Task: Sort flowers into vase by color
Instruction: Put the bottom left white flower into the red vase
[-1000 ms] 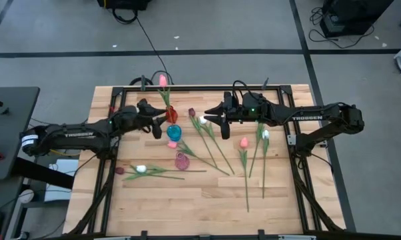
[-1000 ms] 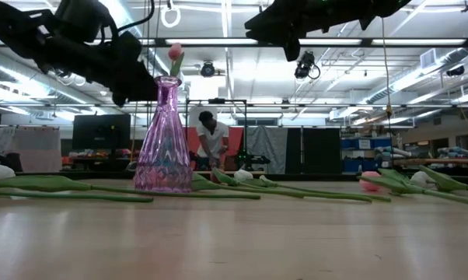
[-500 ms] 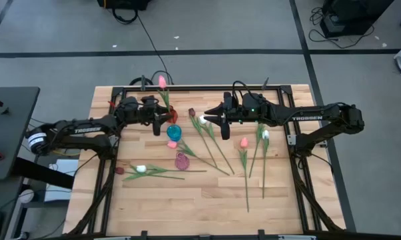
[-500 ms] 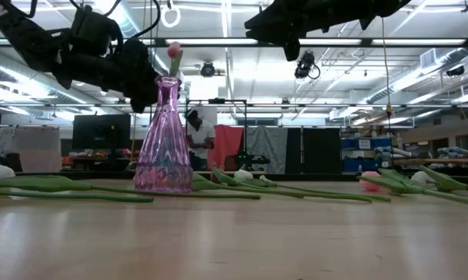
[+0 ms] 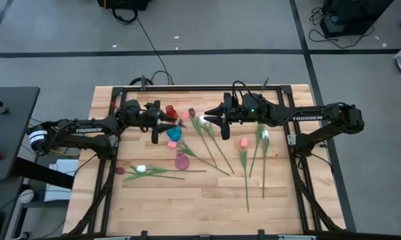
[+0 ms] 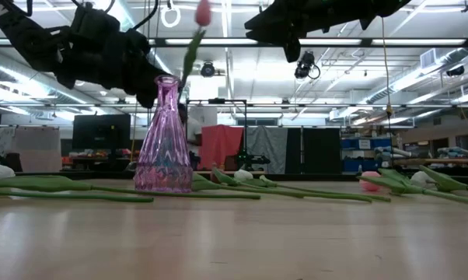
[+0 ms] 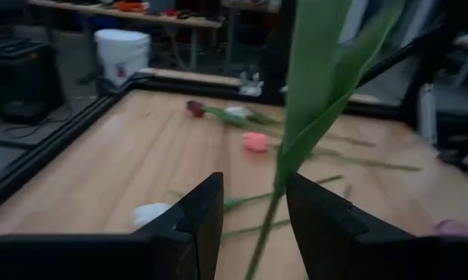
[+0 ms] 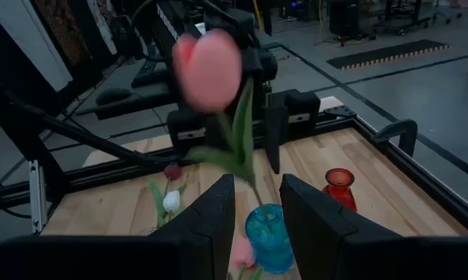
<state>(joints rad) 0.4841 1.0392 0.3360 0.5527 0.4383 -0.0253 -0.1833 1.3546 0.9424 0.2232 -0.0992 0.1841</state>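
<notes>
Wooden table (image 5: 200, 193) filling the centre of the high view, black frame around it. Left arm reaching in from the left edge, left gripper (image 5: 162, 123) just left of centre, above the cluster of vases, fingers (image 7: 199, 214) part open by the green stem of a pink tulip (image 8: 209, 68); bud raised high, near the top of the low view (image 6: 204, 12), stem slanting down toward the neck of the purple vase (image 6: 164, 140). Right arm stretching in from the right edge, right gripper (image 5: 212, 118) hovering at upper centre, fingers (image 8: 211, 218) apart with nothing between them.

Purple vase standing left of centre in the low view; in the high view, lower and slightly left of centre (image 5: 181, 161). Blue vase (image 5: 174, 133) just above it, red vase (image 5: 171, 113) higher still, close beside the left gripper.

Loose flowers lying flat on the table: several stems (image 5: 210, 150) fanned through the centre, a pink bud (image 5: 244, 142) and a white bud (image 5: 265, 134) right of centre, a white bud (image 5: 141, 169) and a dark bud (image 5: 119, 171) at lower left, a dark bud (image 5: 192, 113) by the right gripper.
</notes>
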